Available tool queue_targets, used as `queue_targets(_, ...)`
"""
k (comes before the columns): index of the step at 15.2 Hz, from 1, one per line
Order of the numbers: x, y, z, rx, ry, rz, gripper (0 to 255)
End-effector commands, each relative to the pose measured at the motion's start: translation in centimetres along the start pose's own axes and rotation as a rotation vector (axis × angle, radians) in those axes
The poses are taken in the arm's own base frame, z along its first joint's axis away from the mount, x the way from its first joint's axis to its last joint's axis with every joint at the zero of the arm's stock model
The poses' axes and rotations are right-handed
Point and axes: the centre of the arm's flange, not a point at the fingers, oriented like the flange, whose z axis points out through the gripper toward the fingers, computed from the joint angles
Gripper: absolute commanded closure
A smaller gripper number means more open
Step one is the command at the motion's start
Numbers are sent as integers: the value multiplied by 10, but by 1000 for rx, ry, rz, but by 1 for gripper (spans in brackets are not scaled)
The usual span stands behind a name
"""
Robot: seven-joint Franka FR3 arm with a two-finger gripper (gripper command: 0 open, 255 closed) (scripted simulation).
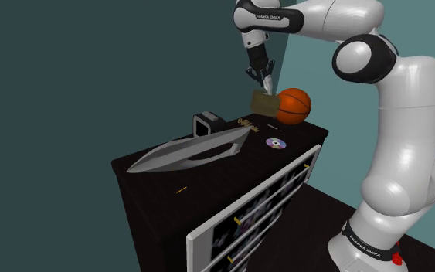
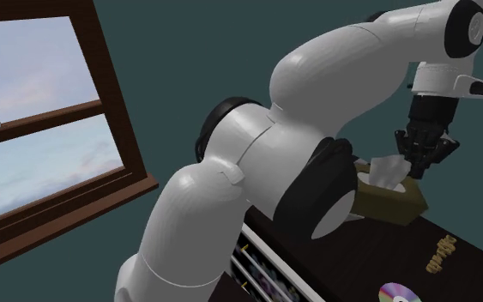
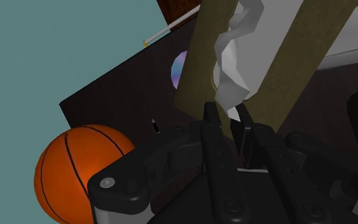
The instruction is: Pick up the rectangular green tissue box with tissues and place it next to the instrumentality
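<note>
The tissue box (image 1: pixel 266 102) is olive-brown, with a white tissue (image 3: pixel 238 57) sticking out of its top slot. It hangs tilted under my gripper (image 1: pixel 268 83), just above the back of the dark cabinet top (image 1: pixel 154 181), right beside the basketball (image 1: pixel 293 106). My gripper (image 3: pixel 230 118) is shut, its fingers pinching the tissue at the box's slot. In the second exterior view the gripper (image 2: pixel 415 159) comes down onto the tissue (image 2: pixel 387 170) and the box (image 2: pixel 394 204). A large silver blade-shaped object (image 1: pixel 192 151) lies across the middle of the top.
A small black and white device (image 1: pixel 208 124) stands behind the blade. A gold trinket (image 1: pixel 246 123) and a shiny disc (image 1: pixel 276 143) lie between blade and ball. The orange basketball (image 3: pixel 75 172) sits near the back corner. A window (image 2: pixel 42 129) is in the teal wall.
</note>
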Motion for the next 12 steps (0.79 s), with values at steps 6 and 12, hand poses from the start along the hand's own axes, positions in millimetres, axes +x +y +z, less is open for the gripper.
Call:
queue_targets(6, 7, -12, 33, 0, 1, -1, 255)
queue_targets(12, 13, -23, 62, 0, 1, -1, 255)
